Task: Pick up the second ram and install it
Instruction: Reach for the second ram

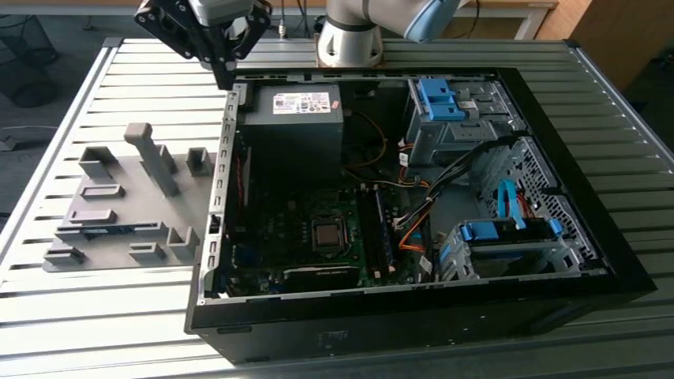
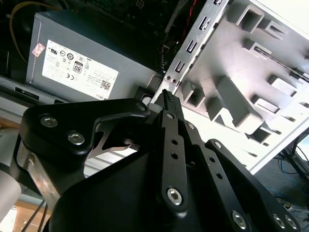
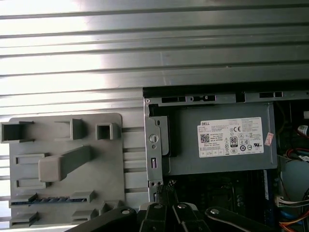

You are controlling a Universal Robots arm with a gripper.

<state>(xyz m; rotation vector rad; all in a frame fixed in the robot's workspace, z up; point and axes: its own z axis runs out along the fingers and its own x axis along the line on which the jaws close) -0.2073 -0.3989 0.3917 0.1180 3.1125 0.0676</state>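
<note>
The second ram (image 1: pixel 106 230) is a slim blue-green strip lying in a slot of the grey fixture plate (image 1: pixel 126 170), at the exterior view's left of the open computer case (image 1: pixel 421 300). In the first wrist view the ram (image 3: pixel 50 199) sits low in the fixture plate (image 3: pixel 116 164). My gripper (image 1: pixel 224 77) hangs above the case's rear corner beside the power supply (image 1: pixel 300 118), well away from the ram. In both wrist views its fingers (image 2: pixel 166 104) meet at one narrow tip, shut with nothing between them; the first wrist view shows the gripper (image 3: pixel 168 187) over the case wall.
The motherboard (image 1: pixel 305 237) fills the case floor, with long memory slots (image 1: pixel 376 229) beside the processor socket. Blue drive-bay clips (image 1: pixel 437 99), orange and black cables (image 1: pixel 416 233) and a drive cage (image 1: pixel 506 245) crowd the exterior view's right. Grey blocks (image 1: pixel 153 158) stand up from the fixture.
</note>
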